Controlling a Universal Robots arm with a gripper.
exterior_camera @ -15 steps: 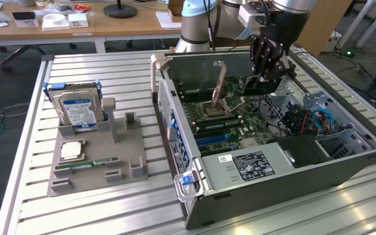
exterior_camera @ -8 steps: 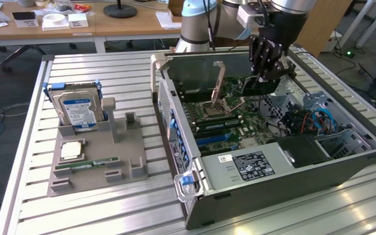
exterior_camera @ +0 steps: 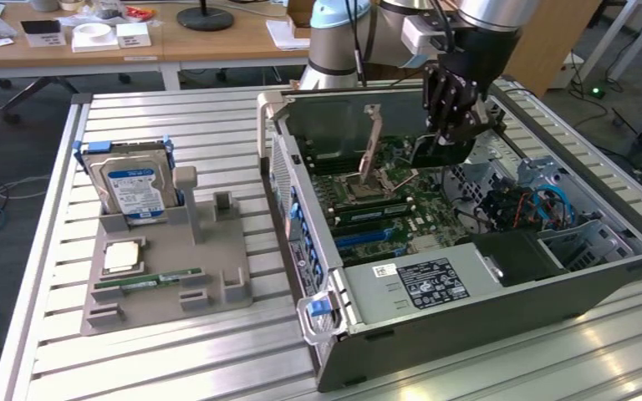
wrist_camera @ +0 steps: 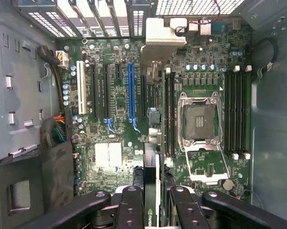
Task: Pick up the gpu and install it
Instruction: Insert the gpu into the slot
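The thin flat gpu, a green circuit board with a dark face and a silver metal bracket strip at one end, was off the table and hung edge-down inside the open grey metal computer case, above the green motherboard and apart from it. The black multi-link gripper had it clamped: the fingers stood narrowed on the card's two faces, with the card seen edge-on between them in the wrist view. Beneath it lay the long blue expansion slot and the black ones next to it, with the square silver processor socket on the card's other side. Whether the card's lower edge stood exactly over a slot I could not tell. The pick-up looked done, so the step in hand was the carry-and-align part of installing. Seating would call, I judged, for the card's edge to be square over one slot and for the bracket to meet the rear openings (a small skew could jam it). Well apart, on the exterior view's left, a silver hard drive with a blue-white label stood in a grey plastic parts holder.
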